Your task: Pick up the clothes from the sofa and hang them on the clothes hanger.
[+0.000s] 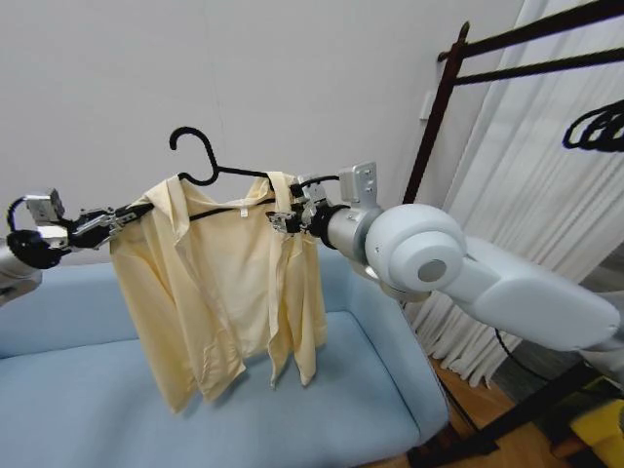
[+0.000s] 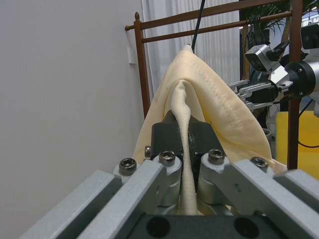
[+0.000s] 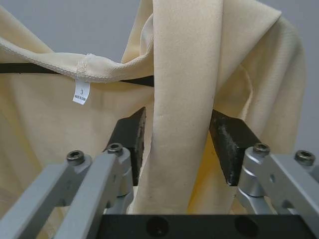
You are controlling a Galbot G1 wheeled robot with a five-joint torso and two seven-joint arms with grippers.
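Observation:
A pale yellow shirt (image 1: 224, 292) hangs on a black hanger (image 1: 200, 161) above the light blue sofa (image 1: 78, 390). My left gripper (image 1: 125, 216) is at the shirt's left shoulder. In the left wrist view it (image 2: 183, 137) is shut on a fold of the shirt (image 2: 219, 99). My right gripper (image 1: 285, 216) is at the other shoulder, near the collar. In the right wrist view its fingers (image 3: 179, 144) stand apart on either side of a hanging band of the shirt (image 3: 184, 74). The hanger's bar (image 3: 134, 81) runs behind the fabric.
A dark wooden clothes rack (image 1: 439, 97) stands to the right of the sofa, in front of white curtains, with another black hanger (image 1: 595, 127) on it. A white wall is behind the shirt. A yellow object (image 1: 600, 434) sits on the floor at the lower right.

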